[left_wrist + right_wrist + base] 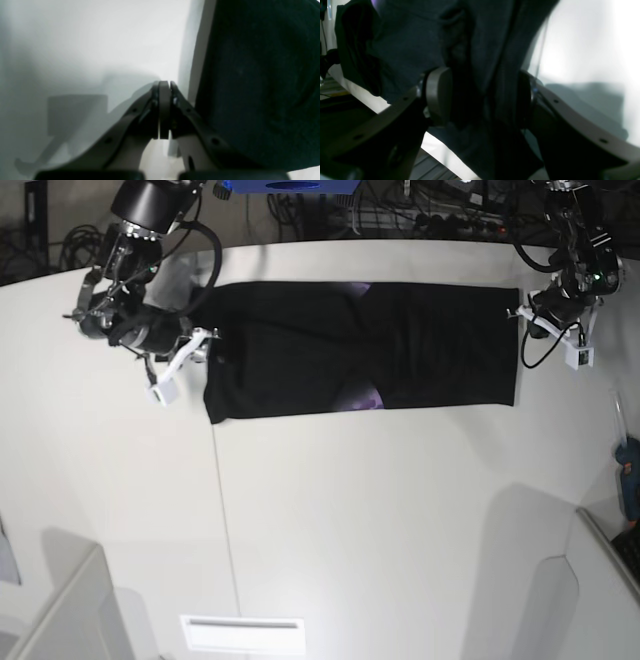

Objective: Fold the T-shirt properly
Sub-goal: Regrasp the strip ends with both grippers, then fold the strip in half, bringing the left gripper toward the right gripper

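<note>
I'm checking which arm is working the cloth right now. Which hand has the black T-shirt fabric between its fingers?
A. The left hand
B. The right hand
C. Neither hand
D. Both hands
B: in the right wrist view the right hand has bunched fabric of the large black cloth T-shirt between its fingers, while the left hand is shut on nothing beside the shirt's edge.

We see a white table (330,510) with a thin seam (222,510) running down its surface and a pale rectangular slot plate (242,635) near the front edge. A blue box (290,185) sits at the far edge among dark tangled cables (420,215). A teal-handled tool (629,480) lies at the table's right side, near a grey panel (610,555).
</note>
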{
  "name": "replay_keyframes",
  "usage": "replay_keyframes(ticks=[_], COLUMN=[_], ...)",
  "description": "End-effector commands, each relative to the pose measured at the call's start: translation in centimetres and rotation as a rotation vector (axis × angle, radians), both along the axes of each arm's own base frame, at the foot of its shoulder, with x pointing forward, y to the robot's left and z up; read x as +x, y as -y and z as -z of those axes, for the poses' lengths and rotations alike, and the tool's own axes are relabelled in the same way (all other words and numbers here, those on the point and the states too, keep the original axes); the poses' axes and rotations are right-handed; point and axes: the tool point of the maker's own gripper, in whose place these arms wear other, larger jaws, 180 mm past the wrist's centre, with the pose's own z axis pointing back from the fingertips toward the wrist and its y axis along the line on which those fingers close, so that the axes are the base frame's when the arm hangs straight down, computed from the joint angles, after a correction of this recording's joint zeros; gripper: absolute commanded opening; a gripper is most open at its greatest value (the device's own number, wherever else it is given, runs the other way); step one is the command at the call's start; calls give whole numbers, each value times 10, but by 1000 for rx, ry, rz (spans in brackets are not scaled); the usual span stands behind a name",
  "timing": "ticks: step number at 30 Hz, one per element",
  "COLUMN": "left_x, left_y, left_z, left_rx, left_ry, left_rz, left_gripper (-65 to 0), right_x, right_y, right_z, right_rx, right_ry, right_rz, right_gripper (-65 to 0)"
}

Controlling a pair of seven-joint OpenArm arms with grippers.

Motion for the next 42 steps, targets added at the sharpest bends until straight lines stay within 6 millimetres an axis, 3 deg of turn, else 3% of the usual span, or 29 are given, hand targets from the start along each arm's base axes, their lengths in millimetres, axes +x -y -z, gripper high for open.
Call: replay_keyframes(ticks=[1,6,11,25,27,31,34,42], left_x=[3,1,0,-1,-1,0,0,0], left_y=[-4,-6,-7,-3,0,21,33,69], left_z=[-5,-5,-5,-3,-2,7,11,22], left_rx=[14,17,19,13,9,-15,-29,-69], left_ry=[13,10,8,1,-4,-24,-36,-65], left_rz=[7,1,0,9,18,76,103,199], left_gripper=[-650,-650,-650,-650,-650,-650,-650,-650], right_x=[-1,-1,-12,-13,-11,0,7,14], right_y=[6,6,-6,-4,1,8,25,56], right_z=[0,-2,14,16,16,11,8,8], right_rx=[-24,26,114,112,99,85,51,-2], right_ry=[-8,36,-26,-36,-33,-5,16,23], right_rz=[-4,-52,-43,-46,-47,-43,-31,-10], right_gripper=[-296,-294,-294,-303,-359,-540,-650,-650])
